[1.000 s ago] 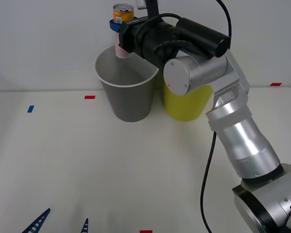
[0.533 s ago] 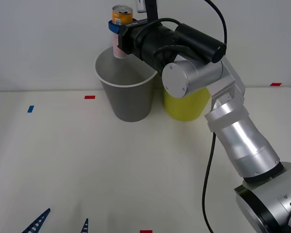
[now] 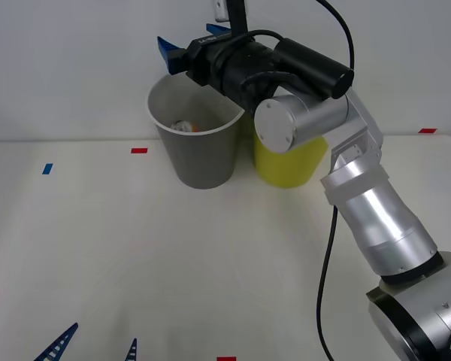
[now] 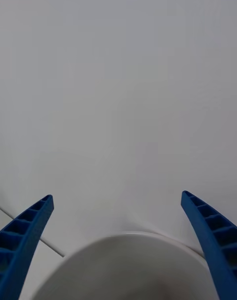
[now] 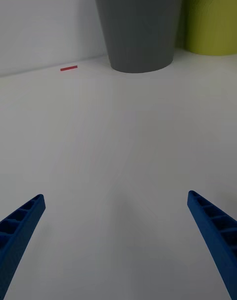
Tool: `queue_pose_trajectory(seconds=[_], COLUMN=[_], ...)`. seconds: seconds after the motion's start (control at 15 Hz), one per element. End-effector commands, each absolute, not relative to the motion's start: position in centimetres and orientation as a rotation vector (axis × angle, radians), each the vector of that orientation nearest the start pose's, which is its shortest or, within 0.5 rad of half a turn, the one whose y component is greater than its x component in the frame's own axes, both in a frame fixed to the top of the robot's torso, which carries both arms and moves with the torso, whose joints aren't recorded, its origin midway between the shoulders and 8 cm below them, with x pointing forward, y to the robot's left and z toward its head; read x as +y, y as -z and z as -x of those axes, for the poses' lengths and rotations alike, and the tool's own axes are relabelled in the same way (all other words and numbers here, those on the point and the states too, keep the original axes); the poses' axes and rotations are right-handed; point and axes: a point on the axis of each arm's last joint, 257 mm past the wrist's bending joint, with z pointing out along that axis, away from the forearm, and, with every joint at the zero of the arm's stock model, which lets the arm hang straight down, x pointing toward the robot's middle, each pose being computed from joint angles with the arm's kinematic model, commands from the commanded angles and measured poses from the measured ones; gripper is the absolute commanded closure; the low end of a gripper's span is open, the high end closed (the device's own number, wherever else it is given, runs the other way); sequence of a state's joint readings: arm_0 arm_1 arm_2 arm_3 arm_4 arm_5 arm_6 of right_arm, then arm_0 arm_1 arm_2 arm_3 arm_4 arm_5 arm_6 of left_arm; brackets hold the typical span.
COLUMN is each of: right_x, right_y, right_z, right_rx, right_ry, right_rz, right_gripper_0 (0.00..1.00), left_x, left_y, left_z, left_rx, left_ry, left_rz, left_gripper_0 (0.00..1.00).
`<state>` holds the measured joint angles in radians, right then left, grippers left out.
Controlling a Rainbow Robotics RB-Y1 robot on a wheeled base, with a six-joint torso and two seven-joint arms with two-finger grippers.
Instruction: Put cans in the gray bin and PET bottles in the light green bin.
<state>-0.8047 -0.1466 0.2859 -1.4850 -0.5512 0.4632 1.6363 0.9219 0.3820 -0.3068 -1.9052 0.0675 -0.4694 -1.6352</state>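
The can [image 3: 186,126] lies inside the gray bin [image 3: 199,150], its silver and orange end showing above the near wall. My right gripper [image 3: 192,41] hovers open just above the bin's back rim, with nothing between its blue fingers [image 3: 167,47]. In the right wrist view that gripper [image 4: 116,196] looks past the bin's white rim [image 4: 133,238] at the wall. The light green bin [image 3: 289,162] stands right beside the gray one, partly hidden behind my right arm. My left gripper [image 3: 98,342] rests open low at the table's near edge, facing the gray bin [image 5: 138,23] and the light green bin [image 5: 212,18].
Red tape marks [image 3: 139,150] and a blue one [image 3: 46,168] lie on the white table [image 3: 173,256]. A red mark [image 5: 69,68] lies left of the gray bin. A white wall rises right behind the bins.
My right gripper opened and let go of the can, which dropped from above the rim into the gray bin. The arm barely shifted.
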Motion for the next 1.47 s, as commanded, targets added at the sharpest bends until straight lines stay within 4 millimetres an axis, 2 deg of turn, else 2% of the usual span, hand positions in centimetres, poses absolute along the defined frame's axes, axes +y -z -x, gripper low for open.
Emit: queue_pose_trajectory(seconds=[0.07,0.13,0.2,0.53,0.8,1.0,1.47], right_x=[6.3,5.4,5.0,-0.1,-4.1,-6.1,-11.8], right_y=[-5.5,-6.1,-6.1,-3.4,-0.2,2.4,9.8], right_z=[-58.6,-57.1,-56.3,-50.8,-46.8,-44.2,-40.7], right_rx=[1.330,1.298,1.286,1.276,1.303,1.344,1.464], right_ry=[-0.495,-0.502,-0.504,-0.493,-0.475,-0.468,-0.439], right_rz=[0.545,0.540,0.540,0.512,0.472,0.464,0.316], right_gripper_0=[0.00,0.00,0.00,0.00,0.00,0.00,0.00], left_x=[22.6,22.6,22.6,22.6,22.6,22.6,22.6], left_y=[31.9,31.9,31.9,31.9,31.9,31.9,31.9], left_z=[-23.5,-23.5,-23.5,-23.5,-23.5,-23.5,-23.5], left_rx=[1.721,1.721,1.721,1.721,1.721,1.721,1.721], left_ry=[0.022,0.022,0.022,0.022,0.022,0.022,0.022], left_rz=[-0.250,-0.250,-0.250,-0.250,-0.250,-0.250,-0.250], left_gripper_0=[0.00,0.00,0.00,0.00,0.00,0.00,0.00])
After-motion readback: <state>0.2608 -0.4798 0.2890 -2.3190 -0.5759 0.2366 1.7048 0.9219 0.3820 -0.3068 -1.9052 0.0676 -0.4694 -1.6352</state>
